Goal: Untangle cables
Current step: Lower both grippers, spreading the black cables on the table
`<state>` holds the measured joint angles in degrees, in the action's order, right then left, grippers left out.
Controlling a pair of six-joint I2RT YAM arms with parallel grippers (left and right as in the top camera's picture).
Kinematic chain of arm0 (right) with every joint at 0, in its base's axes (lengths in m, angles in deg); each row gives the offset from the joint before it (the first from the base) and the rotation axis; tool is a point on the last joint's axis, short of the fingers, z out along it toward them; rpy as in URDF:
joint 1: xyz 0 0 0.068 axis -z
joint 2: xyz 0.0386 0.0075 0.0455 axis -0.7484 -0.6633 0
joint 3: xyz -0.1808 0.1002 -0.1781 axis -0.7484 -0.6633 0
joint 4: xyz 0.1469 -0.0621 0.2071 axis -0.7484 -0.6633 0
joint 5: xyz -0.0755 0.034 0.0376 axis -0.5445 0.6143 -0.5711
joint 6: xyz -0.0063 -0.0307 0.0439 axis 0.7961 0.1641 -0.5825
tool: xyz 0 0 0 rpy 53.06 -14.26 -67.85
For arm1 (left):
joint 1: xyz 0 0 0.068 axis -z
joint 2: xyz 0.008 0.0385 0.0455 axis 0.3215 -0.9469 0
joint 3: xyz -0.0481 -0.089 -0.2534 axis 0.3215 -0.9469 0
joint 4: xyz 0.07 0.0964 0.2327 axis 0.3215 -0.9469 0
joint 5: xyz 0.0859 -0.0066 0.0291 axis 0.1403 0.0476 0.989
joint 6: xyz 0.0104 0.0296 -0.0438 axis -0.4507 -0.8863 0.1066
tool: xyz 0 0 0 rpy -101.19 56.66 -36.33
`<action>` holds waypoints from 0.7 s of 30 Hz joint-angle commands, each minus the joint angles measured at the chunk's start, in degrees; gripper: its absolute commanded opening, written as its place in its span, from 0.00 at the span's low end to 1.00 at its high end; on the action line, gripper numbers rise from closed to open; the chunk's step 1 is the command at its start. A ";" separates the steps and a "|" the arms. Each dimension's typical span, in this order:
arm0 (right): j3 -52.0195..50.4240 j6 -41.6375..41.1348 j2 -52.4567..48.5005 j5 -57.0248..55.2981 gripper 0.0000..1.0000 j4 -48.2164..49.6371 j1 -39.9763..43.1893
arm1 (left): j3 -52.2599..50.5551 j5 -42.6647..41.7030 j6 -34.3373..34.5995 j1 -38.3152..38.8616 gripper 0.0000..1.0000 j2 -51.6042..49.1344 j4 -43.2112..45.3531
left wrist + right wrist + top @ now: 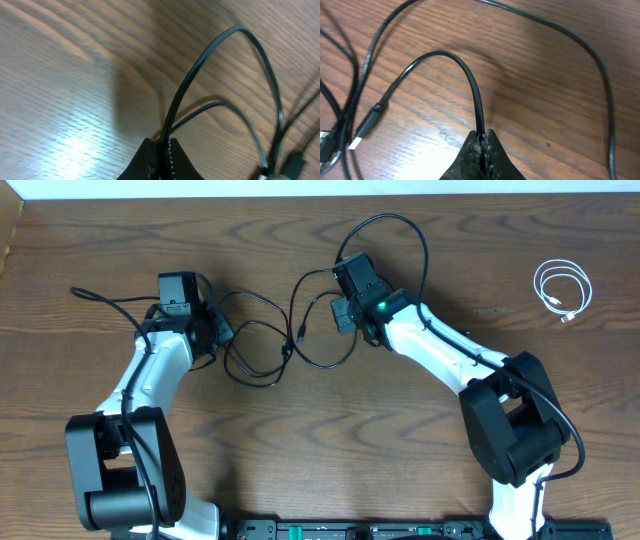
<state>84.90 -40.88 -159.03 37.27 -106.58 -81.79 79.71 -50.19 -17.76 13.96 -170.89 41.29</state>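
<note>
Two black cables (322, 366) lie looped and crossed on the wooden table between my two grippers. My left gripper (222, 332) is shut on a black cable (210, 55), and two strands rise from its closed fingertips (162, 144). My right gripper (343, 312) is shut on a black cable (470, 75) that arches up from its fingertips (483, 135) and ends in a small plug (367, 127) on the table. The white cable (562, 288) lies coiled by itself at the far right, apart from both grippers.
One black strand (405, 225) loops behind the right arm toward the table's back edge. Another tail (100, 297) runs left from the left gripper. Both arm bases stand at the front edge.
</note>
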 commanded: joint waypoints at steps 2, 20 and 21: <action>0.37 -0.66 1.18 -2.89 0.03 -0.13 -0.07 | -0.33 4.39 0.28 0.11 0.08 0.24 -0.63; 0.37 0.42 1.03 7.87 0.62 0.24 -0.07 | -0.33 11.82 0.35 0.07 0.75 0.24 -1.88; 0.37 1.60 0.81 11.15 0.64 0.28 -0.07 | -0.33 11.80 0.35 0.07 0.77 0.24 -1.86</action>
<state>84.90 -41.14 -159.03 39.52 -106.27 -81.73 79.71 -39.74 -17.50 13.98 -170.89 39.56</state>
